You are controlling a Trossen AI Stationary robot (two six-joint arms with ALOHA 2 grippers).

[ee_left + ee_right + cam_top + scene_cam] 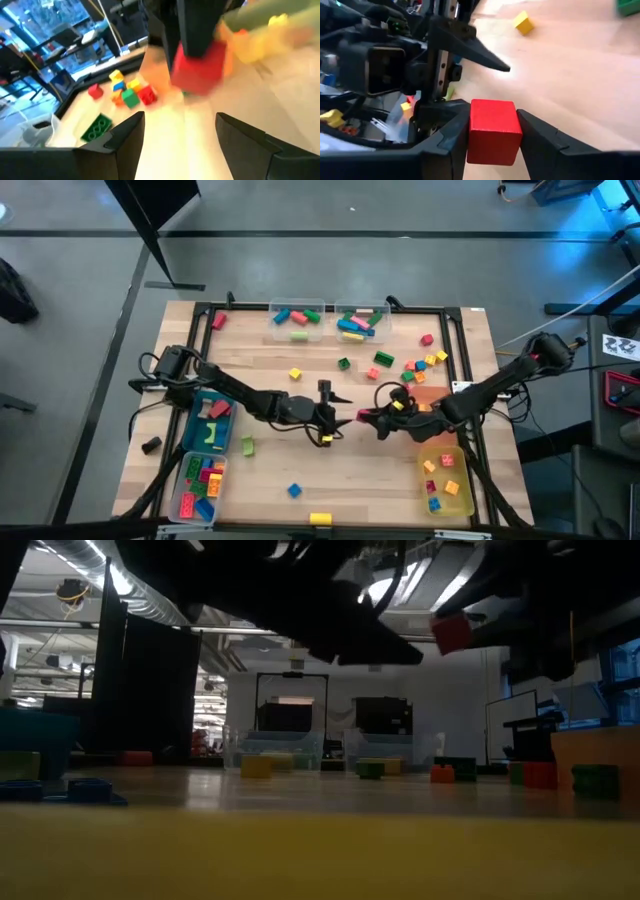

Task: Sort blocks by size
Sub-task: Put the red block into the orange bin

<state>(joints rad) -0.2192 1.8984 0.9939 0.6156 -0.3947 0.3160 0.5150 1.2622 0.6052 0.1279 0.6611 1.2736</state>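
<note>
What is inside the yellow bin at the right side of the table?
In the yellow bin, a few small blocks show: orange, red and blue ones. The right arm passes just beyond its far rim, so the inside is in view.

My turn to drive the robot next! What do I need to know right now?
Right gripper: shut on a red block, held above the table's middle.
Left gripper: open and empty, facing it close by.
Done: some blocks already sit in the two clear bins, the blue bins and the yellow bin.
Left: the red block needs a bin, and loose blocks lie across the table.
</note>
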